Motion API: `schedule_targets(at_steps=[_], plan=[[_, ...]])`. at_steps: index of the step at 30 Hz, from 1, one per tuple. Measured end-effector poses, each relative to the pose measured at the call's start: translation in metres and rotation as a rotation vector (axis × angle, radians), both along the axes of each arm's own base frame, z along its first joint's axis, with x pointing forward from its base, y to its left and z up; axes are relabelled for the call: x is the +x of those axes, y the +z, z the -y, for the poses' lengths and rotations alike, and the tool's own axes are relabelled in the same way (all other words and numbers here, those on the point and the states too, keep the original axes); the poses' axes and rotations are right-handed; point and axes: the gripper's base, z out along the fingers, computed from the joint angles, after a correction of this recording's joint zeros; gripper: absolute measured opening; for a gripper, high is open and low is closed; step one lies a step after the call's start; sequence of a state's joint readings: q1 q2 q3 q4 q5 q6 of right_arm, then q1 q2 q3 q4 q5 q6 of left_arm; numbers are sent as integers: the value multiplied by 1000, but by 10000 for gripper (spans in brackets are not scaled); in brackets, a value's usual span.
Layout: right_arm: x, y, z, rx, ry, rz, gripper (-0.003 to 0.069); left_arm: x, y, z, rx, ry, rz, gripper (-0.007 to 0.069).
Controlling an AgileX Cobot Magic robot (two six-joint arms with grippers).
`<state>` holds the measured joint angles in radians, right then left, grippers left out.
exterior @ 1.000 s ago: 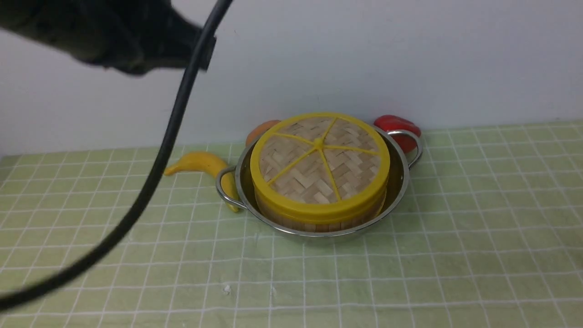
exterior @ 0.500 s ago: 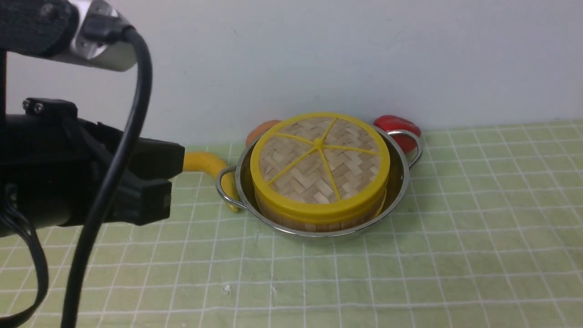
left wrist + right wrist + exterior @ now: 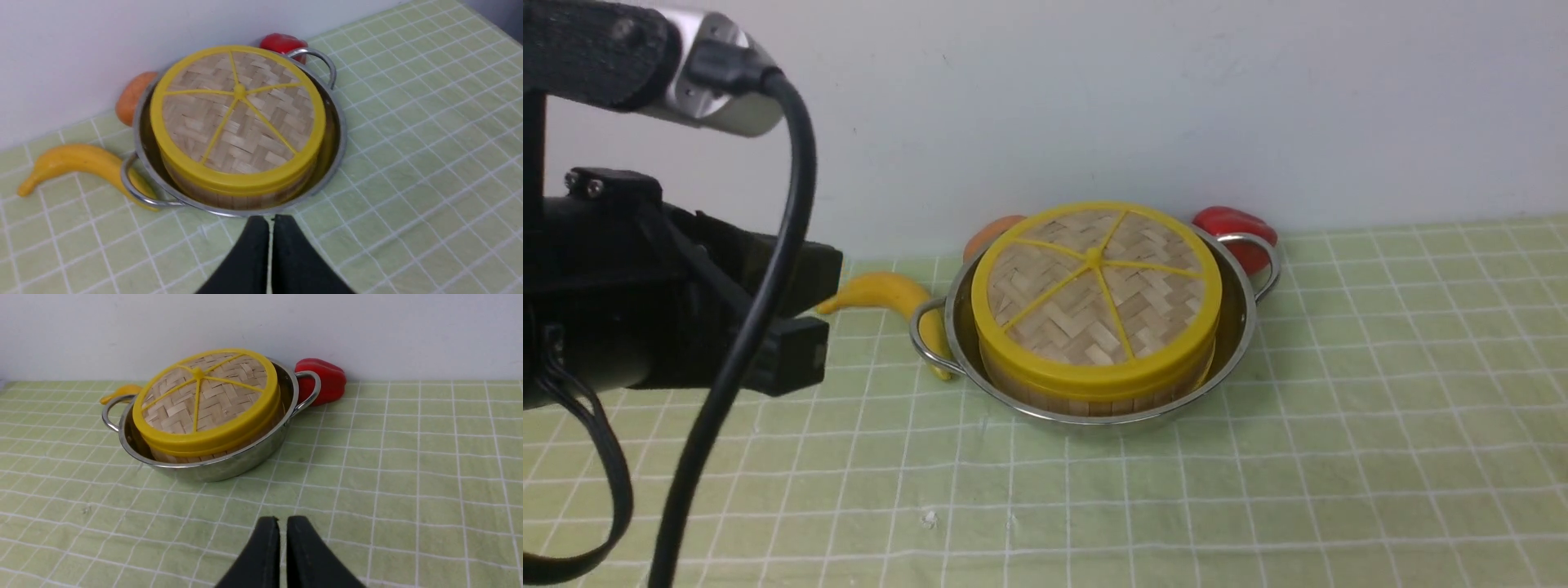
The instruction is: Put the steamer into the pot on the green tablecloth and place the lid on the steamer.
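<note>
Front view, big to small: green tablecloth (image 3: 1339, 392), pale with a white grid, runs across the lower part of the frame, whitish wall (image 3: 1143, 98) behind it along the top. Left arm (image 3: 613, 294), black with a grey cylindrical part and a loose black cable (image 3: 743, 343), fills the left side of the frame, upper left to lower left. Pot (image 3: 1245, 327), shiny steel, sits on the cloth around upper center, one loop handle out to each side. Steamer (image 3: 1094, 402) is inside the pot, its side showing above the near rim; contents hidden. Lid (image 3: 1078, 310), woven disc with yellow rim and five spokes, is on top of the steamer, covering it, looks seated all round the visible edge. Banana (image 3: 890, 292) lies just left of the pot, one end by the left handle. Red pepper-like item (image 3: 1233, 224) is behind the pot's right handle, upper right of the pot. Orange-brown rounded item (image 3: 995, 233) is behind the pot's upper left edge, partly hidden. Left gripper (image 3: 270, 222): tips nearly together in its wrist view, thin slit between, nothing held, well apart from the pot. Right gripper (image 3: 283, 522): narrow gap between tips in its wrist view, cloth visible through it, nothing held, also clear of the pot.
</note>
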<state>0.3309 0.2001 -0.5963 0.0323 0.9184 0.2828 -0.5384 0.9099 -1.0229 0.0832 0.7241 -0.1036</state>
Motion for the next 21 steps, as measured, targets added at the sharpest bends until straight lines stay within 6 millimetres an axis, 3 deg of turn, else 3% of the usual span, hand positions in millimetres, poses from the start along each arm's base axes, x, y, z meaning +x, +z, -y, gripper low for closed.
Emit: schedule_targets(at_steps=[3, 7, 13, 14, 17, 18, 19, 21], plan=[[0, 0, 0, 2, 1, -1, 56, 2, -4, -12, 18, 56, 89, 12], [0, 0, 0, 5, 3, -2, 65, -2, -28, -38, -18, 178, 215, 21], [0, 0, -1, 12, 6, -4, 93, -54, -121, -82, -35, 409, 354, 22], [0, 0, -1, 12, 6, -4, 94, -58, -122, -83, -38, 414, 369, 22], [0, 0, -1, 13, 7, -4, 107, -82, -168, -89, -30, 476, 390, 31], [0, 0, -1, 13, 7, -4, 107, -83, -170, -89, -30, 479, 392, 31], [0, 0, -1, 14, 8, -5, 112, -90, -187, -90, -31, 489, 412, 34], [0, 0, -1, 15, 8, -5, 115, -94, -196, -90, -26, 489, 429, 36]])
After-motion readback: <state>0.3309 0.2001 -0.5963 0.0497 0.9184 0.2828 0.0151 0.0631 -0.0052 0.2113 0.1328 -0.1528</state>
